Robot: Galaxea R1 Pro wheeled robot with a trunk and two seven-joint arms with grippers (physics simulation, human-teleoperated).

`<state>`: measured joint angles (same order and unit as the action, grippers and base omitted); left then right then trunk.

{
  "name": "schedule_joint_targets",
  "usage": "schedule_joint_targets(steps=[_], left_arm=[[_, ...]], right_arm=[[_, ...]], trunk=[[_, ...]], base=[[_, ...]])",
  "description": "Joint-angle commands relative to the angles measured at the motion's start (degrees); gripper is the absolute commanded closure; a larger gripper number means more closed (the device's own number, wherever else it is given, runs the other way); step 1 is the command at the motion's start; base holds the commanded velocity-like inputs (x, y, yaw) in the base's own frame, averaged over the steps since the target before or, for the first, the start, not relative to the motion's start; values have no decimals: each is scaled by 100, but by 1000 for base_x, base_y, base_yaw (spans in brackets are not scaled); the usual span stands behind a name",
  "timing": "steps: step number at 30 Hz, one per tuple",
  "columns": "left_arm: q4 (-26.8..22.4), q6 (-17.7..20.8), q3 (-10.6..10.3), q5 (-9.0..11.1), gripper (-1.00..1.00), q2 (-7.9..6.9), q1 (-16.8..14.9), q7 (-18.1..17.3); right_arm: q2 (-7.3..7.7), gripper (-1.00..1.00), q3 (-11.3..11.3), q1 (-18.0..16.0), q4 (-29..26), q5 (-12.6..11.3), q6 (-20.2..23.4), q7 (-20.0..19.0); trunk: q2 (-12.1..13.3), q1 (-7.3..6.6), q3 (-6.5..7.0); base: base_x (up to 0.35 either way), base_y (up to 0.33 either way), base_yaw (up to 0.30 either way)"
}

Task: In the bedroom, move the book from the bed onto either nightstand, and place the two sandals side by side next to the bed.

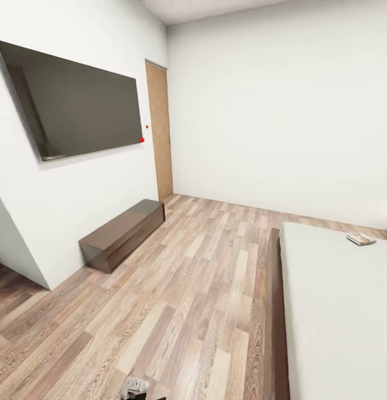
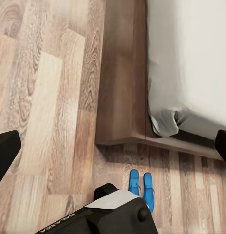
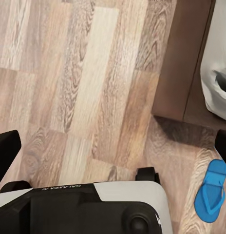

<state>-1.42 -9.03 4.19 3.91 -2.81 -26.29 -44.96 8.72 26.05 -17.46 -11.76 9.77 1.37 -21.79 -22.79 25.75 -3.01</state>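
pale mattress [image 1: 338,311], small thin book [image 1: 361,239]

White walls [image 1: 271,111] meet a light wood-plank floor [image 1: 204,289]. A dark wall screen [image 1: 77,100] hangs above a long low brown cabinet [image 1: 124,233]. A tan door [image 1: 160,130] stands beyond.

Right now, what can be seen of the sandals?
The sandals are two flat, bright blue flip-flops lying close side by side on the wood floor, just off the corner of the bed frame and apart from it. The robot's base hides their near ends. The right wrist view shows one whole, sole flat down.
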Motion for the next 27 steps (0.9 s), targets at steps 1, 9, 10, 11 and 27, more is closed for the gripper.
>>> schedule_joint_targets(steps=[1, 9, 10, 11, 27], left_arm=[[10, -11, 38, -13, -100, 0, -7, -22], [11, -11, 29, -13, -100, 0, -7, -22], [11, -11, 29, -13, -100, 0, -7, -22], [11, -11, 29, -13, -100, 0, -7, -22], [11, -11, 22, -13, -100, 0, -7, -22]], right_arm=[[-2, -100, 49, -3, -8, 56, 15, -30], [-2, -100, 49, -3, -4, 60, 13, -28], [-2, -100, 49, -3, -4, 60, 13, -28], [-2, -100, 49, -3, -3, 60, 13, -27], [-2, -100, 49, -3, -2, 60, 13, -26]], trunk=[[-13, 4, -13], [-13, 4, -13], [-13, 4, -13], [-13, 4, -13], [-13, 4, -13]], base=[[0, 0, 293], [0, 0, 293], [0, 0, 293], [0, 0, 293], [0, 0, 271]])
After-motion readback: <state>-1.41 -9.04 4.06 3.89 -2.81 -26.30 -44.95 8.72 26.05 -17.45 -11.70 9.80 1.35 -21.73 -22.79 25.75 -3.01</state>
